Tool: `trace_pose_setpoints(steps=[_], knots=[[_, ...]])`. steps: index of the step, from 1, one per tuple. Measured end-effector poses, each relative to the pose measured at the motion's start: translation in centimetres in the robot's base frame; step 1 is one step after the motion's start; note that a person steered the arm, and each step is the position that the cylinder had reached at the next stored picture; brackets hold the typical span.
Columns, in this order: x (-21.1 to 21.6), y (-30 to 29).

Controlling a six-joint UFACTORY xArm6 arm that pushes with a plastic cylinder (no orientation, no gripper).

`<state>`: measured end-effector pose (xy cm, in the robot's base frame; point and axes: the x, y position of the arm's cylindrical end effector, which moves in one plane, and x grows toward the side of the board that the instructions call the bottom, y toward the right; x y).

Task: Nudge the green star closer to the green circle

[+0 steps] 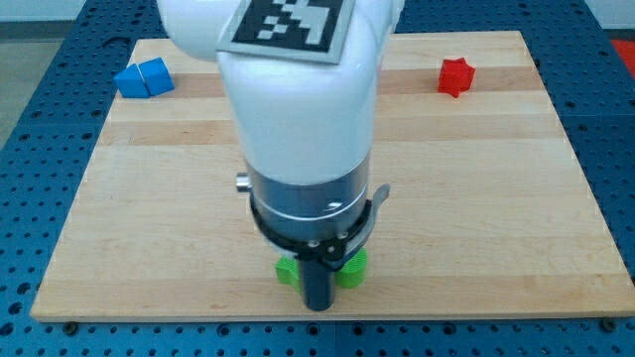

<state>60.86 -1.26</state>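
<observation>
My tip (317, 305) shows at the lower end of the dark rod, near the board's bottom edge at centre. Green pieces peek out on both sides of the rod: one at its left (286, 269) and one at its right (350, 268). I cannot tell whether they are one block or two, nor which is the green star or the green circle, because the arm hides most of them. The tip stands right against them, between the two visible green parts.
A blue block (144, 77) lies at the view's top left on the wooden board (496, 198). A red block (456, 76) lies at the top right. The white arm body (298, 109) covers the board's middle.
</observation>
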Motion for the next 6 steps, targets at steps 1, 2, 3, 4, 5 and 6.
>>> trace_pose_setpoints(steps=[1, 2, 3, 4, 5, 6], knots=[[-1.6, -0.2], [0.1, -1.0], [0.7, -4.1], [-2.8, -7.5], [-5.9, -5.8], [-4.9, -3.7]])
